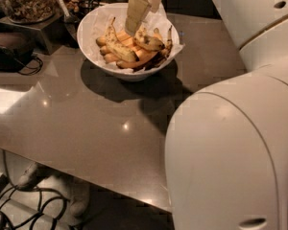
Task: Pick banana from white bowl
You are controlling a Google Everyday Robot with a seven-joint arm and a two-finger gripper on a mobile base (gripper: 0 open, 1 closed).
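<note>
The white bowl [93,42] stands at the back of the grey table, lined with crumpled white paper that sticks out over its rim. Several bananas and orange-yellow pieces lie in it. The freckled yellow banana [119,47] lies left of centre, its dark pointed end up towards the back rim. A second spotted banana [151,42] lies to its right. My gripper [134,23] hangs down from above into the bowl, its tip just over the pile between the two bananas. It holds nothing that I can see.
A glass jar of nuts [26,1] stands on a stand at the back left. A dark device [9,49] with a cable lies beside it. My arm's large white links [230,162] fill the right side. Cables lie on the floor under the table's front edge [86,178].
</note>
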